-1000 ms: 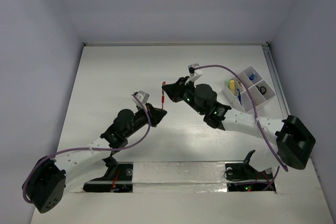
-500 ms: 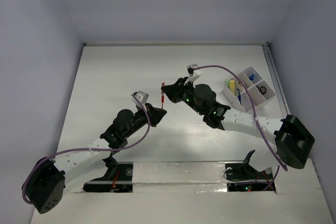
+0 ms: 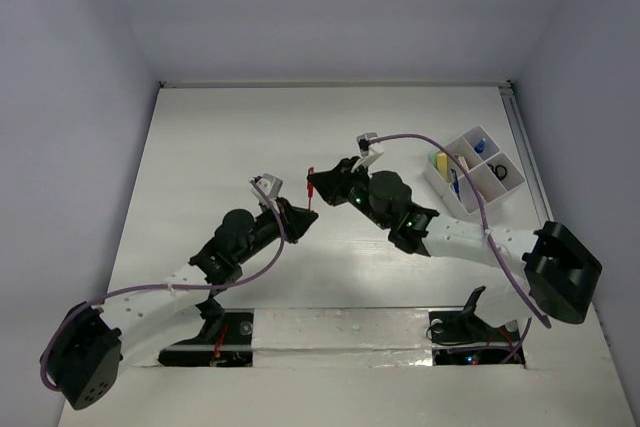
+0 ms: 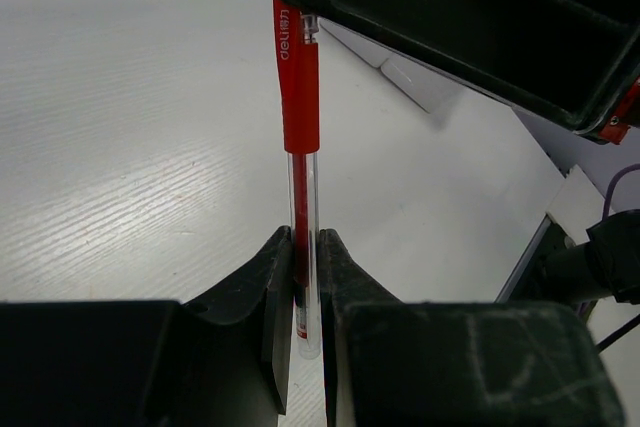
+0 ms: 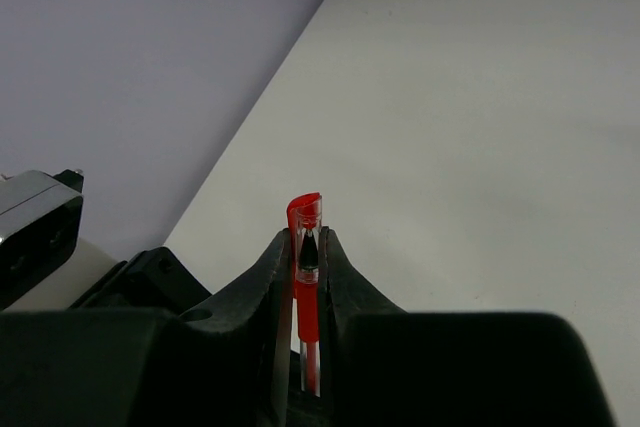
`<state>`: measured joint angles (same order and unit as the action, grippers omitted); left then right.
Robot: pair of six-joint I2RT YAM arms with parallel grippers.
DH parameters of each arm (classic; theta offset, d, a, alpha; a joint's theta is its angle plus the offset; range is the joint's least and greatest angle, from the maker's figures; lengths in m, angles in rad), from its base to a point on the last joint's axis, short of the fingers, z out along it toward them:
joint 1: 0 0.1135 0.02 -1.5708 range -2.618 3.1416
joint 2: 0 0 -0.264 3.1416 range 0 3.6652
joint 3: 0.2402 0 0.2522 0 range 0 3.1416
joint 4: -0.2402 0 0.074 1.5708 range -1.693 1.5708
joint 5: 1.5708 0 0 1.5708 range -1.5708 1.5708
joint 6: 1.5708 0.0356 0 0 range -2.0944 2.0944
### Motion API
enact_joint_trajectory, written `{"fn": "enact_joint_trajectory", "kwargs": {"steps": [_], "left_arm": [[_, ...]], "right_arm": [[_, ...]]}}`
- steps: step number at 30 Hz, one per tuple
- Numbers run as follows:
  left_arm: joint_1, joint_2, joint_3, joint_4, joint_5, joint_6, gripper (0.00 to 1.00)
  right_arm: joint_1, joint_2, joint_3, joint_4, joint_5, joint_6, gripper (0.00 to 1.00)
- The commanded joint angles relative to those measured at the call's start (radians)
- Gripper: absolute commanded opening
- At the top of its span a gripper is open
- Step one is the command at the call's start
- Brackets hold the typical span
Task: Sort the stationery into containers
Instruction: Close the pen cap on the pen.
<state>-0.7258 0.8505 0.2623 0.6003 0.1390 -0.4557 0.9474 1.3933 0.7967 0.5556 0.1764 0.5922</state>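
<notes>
A red pen (image 3: 311,182) with a clear barrel is held upright above the table between both arms. My left gripper (image 3: 302,214) is shut on its lower clear end (image 4: 304,277). My right gripper (image 3: 322,187) is shut on its upper capped end (image 5: 308,308), and the red cap tip sticks out past the fingertips. In the left wrist view the right gripper's black body (image 4: 470,17) covers the top of the pen. The white divided tray (image 3: 487,194) stands at the right and holds a yellow item (image 3: 439,161), a blue-white pen (image 3: 455,179) and a black ring-shaped item (image 3: 499,173).
The table's back edge meets a wall at the top of the top view. A rail runs along the right edge (image 3: 525,137) beside the tray. The arm bases and their cables sit at the near edge.
My right gripper has moved slightly down and towards the left gripper along the pen. The left arm has hardly moved. Both stay shut on the pen.
</notes>
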Motion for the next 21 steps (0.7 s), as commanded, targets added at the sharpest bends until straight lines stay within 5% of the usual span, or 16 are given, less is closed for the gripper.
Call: {"fn": "enact_joint_trajectory", "kwargs": {"steps": [1, 21], "left_arm": [[0.003, -0.051, 0.061, 0.090, -0.006, -0.018, 0.00], [0.022, -0.024, 0.299, 0.096, 0.030, -0.066, 0.00]], "right_arm": [[0.031, -0.033, -0.036, 0.018, -0.003, 0.004, 0.00], [0.136, -0.093, -0.234, 0.015, -0.028, 0.124, 0.00]]}}
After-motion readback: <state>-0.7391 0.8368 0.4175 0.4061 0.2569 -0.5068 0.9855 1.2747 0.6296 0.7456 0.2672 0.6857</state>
